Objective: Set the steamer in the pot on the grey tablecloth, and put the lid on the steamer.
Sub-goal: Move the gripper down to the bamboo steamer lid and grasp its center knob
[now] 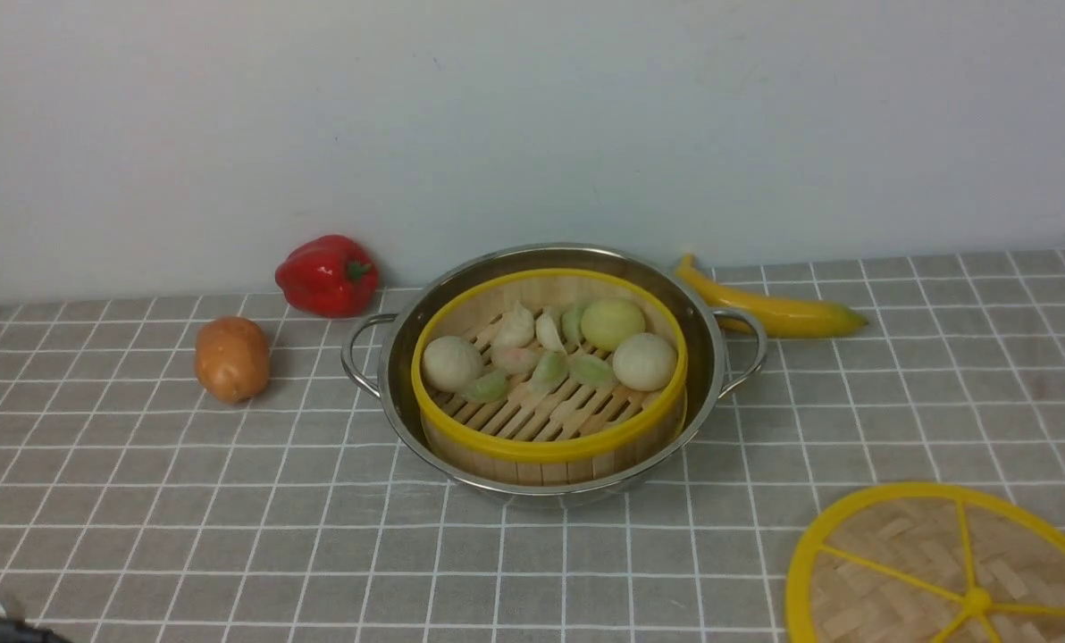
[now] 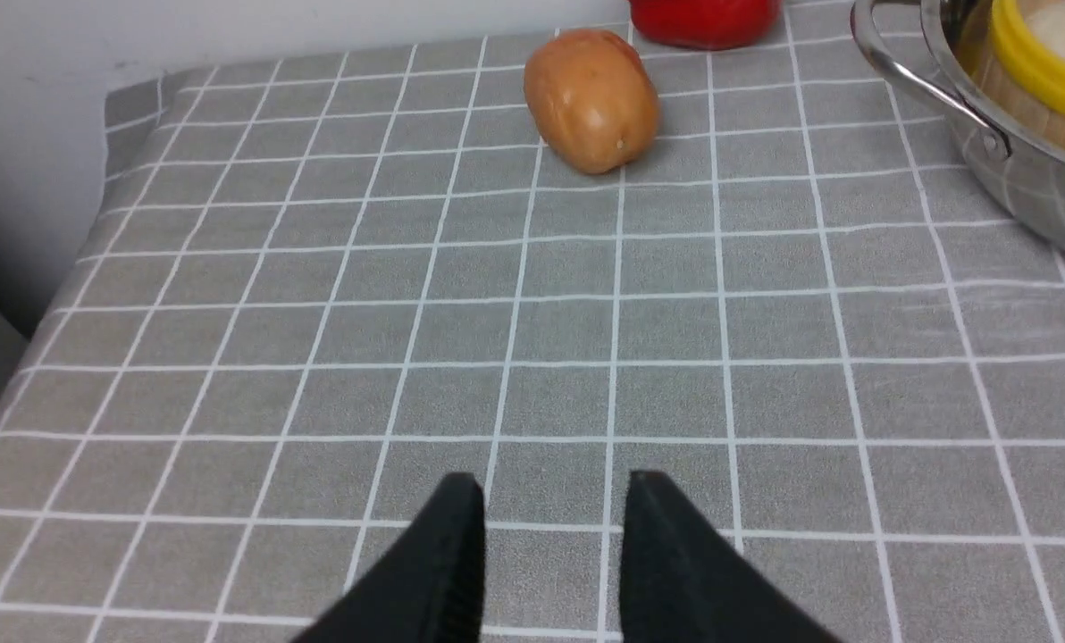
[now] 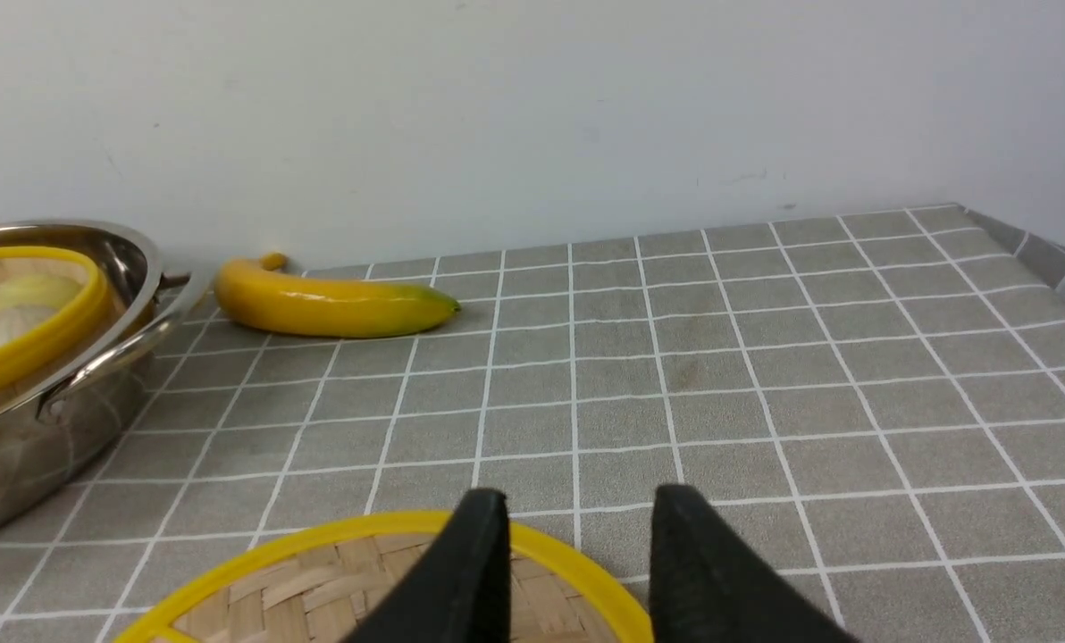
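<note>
Left tool (image 2: 555,482) hangs parted, empty, over the grey tablecloth (image 2: 765,357); right tool (image 3: 582,494) parted, empty, above the lid (image 3: 318,572).

Everything is lit evenly and fairly brightly from overhead (no harsh hotspots to be found), so only short, soft shadows are thrown beside the potato (image 1: 231,359), the red pepper (image 1: 327,275) and the banana (image 1: 769,308). Some glare is picked up on the pepper's glossy skin and on the steel of the pot (image 1: 400,366), where the grid of the grey tablecloth (image 1: 139,482) is seen mirrored in the left wrist view. The front view is rendered a bit soft and grainy, a cool bluish cast is given to the wall (image 1: 532,107), and the grid lines are kept straight right out to the edges.
</note>
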